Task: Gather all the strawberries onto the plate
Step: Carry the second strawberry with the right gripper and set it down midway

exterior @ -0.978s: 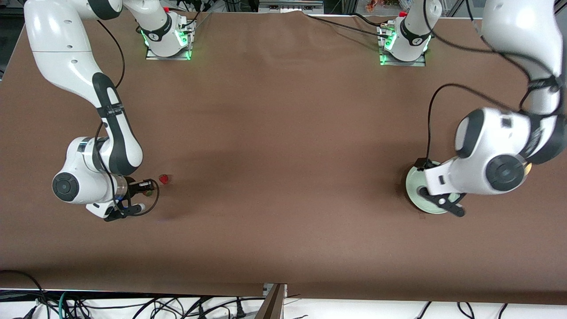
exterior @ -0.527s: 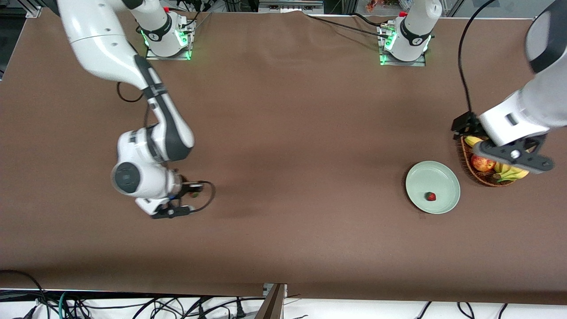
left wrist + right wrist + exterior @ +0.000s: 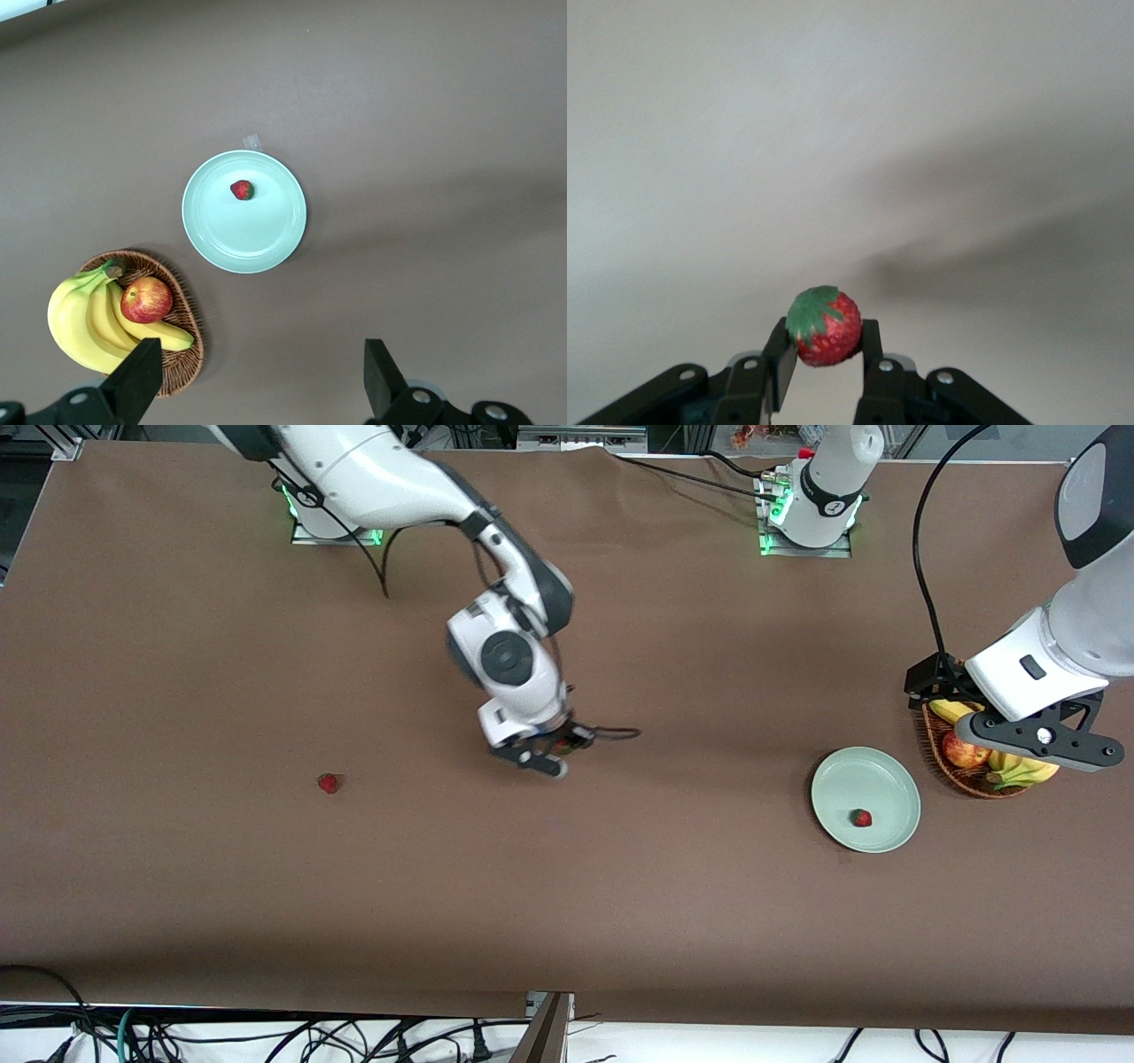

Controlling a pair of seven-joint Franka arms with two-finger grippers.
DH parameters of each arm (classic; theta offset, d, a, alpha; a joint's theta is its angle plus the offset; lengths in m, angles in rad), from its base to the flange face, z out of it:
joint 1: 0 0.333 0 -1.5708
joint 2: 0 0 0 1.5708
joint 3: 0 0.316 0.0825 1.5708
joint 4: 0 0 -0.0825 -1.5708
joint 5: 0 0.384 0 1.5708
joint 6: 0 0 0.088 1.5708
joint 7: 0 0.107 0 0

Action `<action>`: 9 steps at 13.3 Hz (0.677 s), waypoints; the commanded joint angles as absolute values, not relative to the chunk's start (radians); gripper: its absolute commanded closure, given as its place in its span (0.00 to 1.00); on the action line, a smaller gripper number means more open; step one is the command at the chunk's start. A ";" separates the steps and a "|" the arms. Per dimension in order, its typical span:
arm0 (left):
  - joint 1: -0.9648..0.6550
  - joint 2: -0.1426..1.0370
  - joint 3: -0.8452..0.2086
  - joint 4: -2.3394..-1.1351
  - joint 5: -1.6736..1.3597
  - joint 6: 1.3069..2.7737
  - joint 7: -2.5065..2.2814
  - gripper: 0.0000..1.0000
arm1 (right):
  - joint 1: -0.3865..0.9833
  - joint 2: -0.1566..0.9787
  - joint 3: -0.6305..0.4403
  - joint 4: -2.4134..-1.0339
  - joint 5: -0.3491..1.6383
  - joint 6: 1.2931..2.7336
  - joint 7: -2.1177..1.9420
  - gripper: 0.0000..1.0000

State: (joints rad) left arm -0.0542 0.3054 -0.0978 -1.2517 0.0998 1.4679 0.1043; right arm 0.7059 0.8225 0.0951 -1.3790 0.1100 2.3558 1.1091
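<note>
My right gripper (image 3: 562, 747) is up over the middle of the table, shut on a red strawberry (image 3: 825, 326) with a green leafy top. A second strawberry (image 3: 329, 783) lies on the brown table toward the right arm's end. A third strawberry (image 3: 861, 817) lies in the pale green plate (image 3: 877, 779), which also shows in the left wrist view (image 3: 270, 232) with its strawberry (image 3: 241, 189). My left gripper (image 3: 257, 398) is open and empty, high over the wicker basket and the table beside the plate.
A brown wicker basket (image 3: 959, 778) with bananas (image 3: 81, 323) and a red apple (image 3: 146, 299) stands beside the plate at the left arm's end. A small scrap of tape (image 3: 252, 141) lies on the table by the plate's rim.
My right gripper has carried a strawberry from the right arm's end to over the middle of the table. My left gripper left the plate, baring one strawberry in it, and holds over the basket.
</note>
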 commanded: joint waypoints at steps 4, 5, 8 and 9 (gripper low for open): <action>-0.058 0.314 -0.104 -1.223 0.075 1.457 0.034 0.00 | 0.792 0.922 0.086 -1.333 0.114 2.623 1.331 0.42; -0.057 0.316 -0.103 -1.223 0.043 1.457 0.032 0.00 | 0.788 0.916 0.084 -1.333 0.112 2.622 1.328 0.27; -0.049 0.318 -0.103 -1.252 -0.032 1.454 0.034 0.00 | 0.749 0.867 0.065 -1.338 0.098 2.500 1.231 0.06; -0.058 0.327 -0.106 -1.288 -0.040 1.438 0.034 0.00 | 0.727 0.838 0.049 -1.335 0.098 2.405 1.154 0.04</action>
State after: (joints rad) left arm -0.0516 0.3119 -0.1029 -1.2577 -0.0064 1.4604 0.0426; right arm 0.7664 0.8933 0.0605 -1.3403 0.1048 2.5389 1.2523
